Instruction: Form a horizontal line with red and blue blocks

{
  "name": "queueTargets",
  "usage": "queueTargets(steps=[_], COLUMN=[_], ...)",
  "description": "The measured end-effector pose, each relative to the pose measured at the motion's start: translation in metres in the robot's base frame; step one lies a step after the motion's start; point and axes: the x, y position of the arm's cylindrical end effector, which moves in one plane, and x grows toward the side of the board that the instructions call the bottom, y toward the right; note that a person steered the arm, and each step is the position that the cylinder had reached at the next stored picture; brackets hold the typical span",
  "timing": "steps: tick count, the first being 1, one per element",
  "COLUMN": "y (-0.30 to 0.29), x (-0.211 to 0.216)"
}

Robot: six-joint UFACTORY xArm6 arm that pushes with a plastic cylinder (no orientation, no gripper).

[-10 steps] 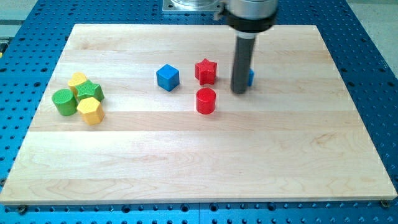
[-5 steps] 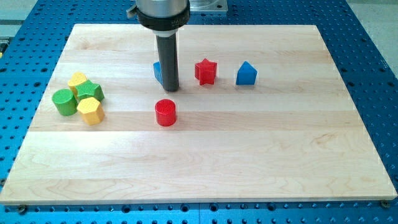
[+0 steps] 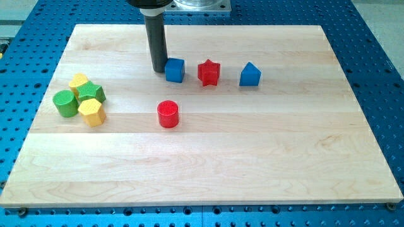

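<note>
1. The surface (image 3: 208,164) is a pale wooden board lying on a blue perforated base (image 3: 379,38).
2. My tip (image 3: 158,70) sits in the upper middle of the frame, just left of the blue cube (image 3: 175,70), touching it or nearly so.
3. The end effector is a plain dark rod with nothing to spread, press together or pinch; it holds no block.
4. 3 blocks form a rough row toward the right: the blue cube, then the red star (image 3: 208,72), then the blue house-shaped block (image 3: 250,74), with small gaps between them.
5. The red cylinder (image 3: 168,114) stands apart, below the row and slightly left of the blue cube.
6. At the left of the frame 4 blocks cluster together: a yellow block (image 3: 79,81) at the top, a green star (image 3: 92,92), a green cylinder (image 3: 64,103) and a yellow hexagon (image 3: 92,111).
</note>
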Motion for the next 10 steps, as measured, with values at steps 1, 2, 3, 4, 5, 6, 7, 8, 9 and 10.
queueTargets(steps=[1,2,3,4,5,6,7,8,9,10], y=[-0.069,-0.076,-0.014,0.054,0.127,0.132,0.137,0.211,0.242,0.240], x=[0.052,0.107,0.140,0.142,0.110,0.101,0.089,0.088,0.081,0.058])
